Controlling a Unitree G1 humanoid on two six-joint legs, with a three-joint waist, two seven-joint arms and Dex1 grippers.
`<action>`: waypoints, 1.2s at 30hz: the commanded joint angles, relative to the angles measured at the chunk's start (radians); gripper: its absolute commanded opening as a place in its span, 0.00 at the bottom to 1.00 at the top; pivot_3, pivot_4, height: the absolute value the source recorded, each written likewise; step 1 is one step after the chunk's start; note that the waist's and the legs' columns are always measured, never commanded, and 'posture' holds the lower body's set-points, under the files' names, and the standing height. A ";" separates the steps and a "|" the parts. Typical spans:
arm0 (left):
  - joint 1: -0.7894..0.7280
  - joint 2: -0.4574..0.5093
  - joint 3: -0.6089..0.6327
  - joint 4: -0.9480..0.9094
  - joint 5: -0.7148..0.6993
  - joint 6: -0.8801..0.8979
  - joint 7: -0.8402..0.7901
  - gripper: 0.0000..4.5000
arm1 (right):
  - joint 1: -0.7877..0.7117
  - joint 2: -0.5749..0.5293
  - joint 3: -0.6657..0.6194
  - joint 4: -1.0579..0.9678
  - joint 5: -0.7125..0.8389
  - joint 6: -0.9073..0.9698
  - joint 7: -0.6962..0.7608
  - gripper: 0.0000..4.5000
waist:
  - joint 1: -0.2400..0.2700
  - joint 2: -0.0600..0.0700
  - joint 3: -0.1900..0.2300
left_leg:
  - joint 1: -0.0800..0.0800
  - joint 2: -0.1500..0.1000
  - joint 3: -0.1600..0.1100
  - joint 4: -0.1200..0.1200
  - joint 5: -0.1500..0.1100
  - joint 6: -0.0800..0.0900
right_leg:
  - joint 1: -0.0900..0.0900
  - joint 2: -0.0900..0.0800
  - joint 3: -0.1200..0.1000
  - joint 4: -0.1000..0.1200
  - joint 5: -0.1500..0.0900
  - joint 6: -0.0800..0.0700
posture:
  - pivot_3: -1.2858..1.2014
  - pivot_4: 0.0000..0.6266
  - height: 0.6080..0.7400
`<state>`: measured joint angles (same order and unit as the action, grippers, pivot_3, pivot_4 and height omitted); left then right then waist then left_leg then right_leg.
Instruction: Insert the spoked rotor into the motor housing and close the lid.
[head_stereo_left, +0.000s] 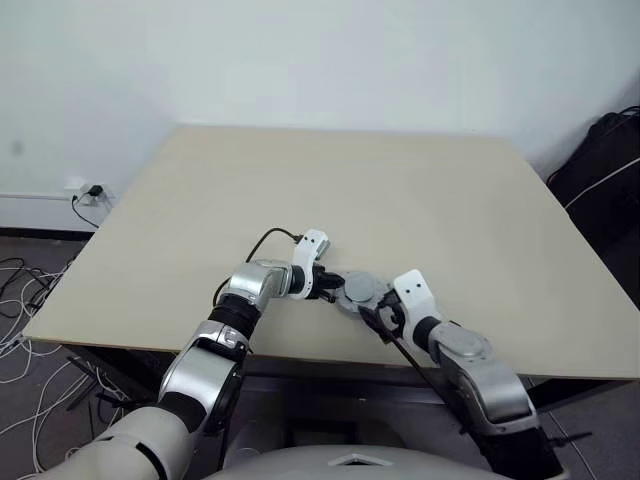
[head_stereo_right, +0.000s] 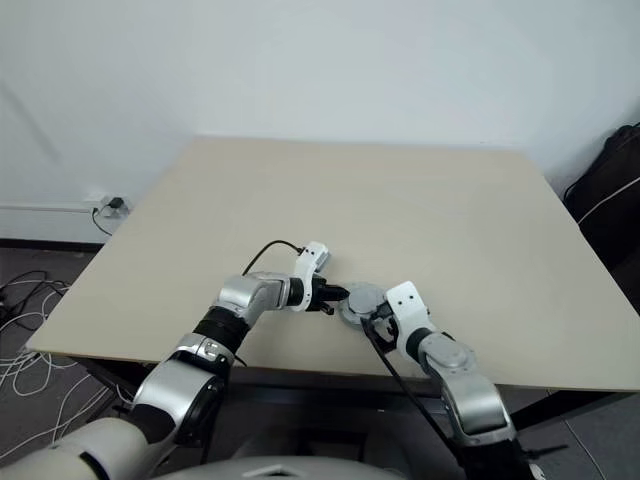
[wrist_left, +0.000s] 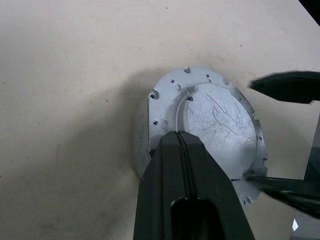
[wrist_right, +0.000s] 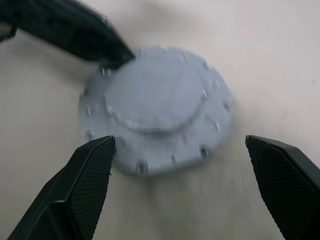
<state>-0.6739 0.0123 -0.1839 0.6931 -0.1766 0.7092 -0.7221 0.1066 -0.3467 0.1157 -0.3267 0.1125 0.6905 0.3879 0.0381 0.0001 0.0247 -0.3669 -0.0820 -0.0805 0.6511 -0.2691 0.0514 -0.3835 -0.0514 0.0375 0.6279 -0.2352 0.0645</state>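
Right wrist view had the lid (wrist_right: 160, 107) lying smooth face up with its raised hub on the tabletop (wrist_right: 265, 60), between the wide-open right hand (wrist_right: 177, 165). The left hand (wrist_left: 178, 136), closed, pressed its rim. Closing step, seemingly; next: check it sits flush.

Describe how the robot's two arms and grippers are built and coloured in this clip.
Both arms have silver-grey metallic shells with black joint bands. Each wrist carries a white housing. The left gripper and right gripper have two black fingers each; the right fingers show a finely textured pad surface. A black cable loops by the left wrist.
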 joint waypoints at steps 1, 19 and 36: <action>-0.010 0.000 -0.008 -0.018 0.008 -0.002 -0.006 0.00 | 0.023 0.002 -0.049 -0.087 0.062 -0.009 0.028 0.99 | 0.000 0.000 0.000 | -0.001 0.000 0.000 0.000 0.000 0.000 | -0.001 0.000 0.000 0.000 0.000 0.000 | 0.52 0.00 1.00; -0.009 -0.005 -0.001 -0.009 0.009 -0.027 -0.008 0.00 | -0.072 0.284 -0.323 0.136 0.277 0.054 -0.186 0.99 | -0.005 0.002 -0.002 | -0.010 -0.001 0.000 0.001 0.000 0.000 | -0.011 0.000 0.002 0.002 0.005 -0.006 | 0.52 0.00 1.00; 0.007 0.006 0.009 -0.035 0.009 -0.042 -0.012 0.00 | -0.159 0.399 -0.471 0.231 0.520 0.213 -0.203 0.99 | -0.027 0.005 -0.003 | -0.009 -0.001 0.001 0.001 0.003 -0.002 | -0.015 0.000 0.004 0.014 0.004 -0.008 | 0.52 0.00 1.00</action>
<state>-0.6670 0.0241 -0.1676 0.6913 -0.1652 0.6675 -0.7212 -0.0348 0.0476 -0.3359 -0.0890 0.5965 0.9037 0.1894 0.0115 0.0048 0.0216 -0.3763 -0.0829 -0.0792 0.6525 -0.2661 0.0499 -0.3989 -0.0509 0.0416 0.6425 -0.2312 0.0569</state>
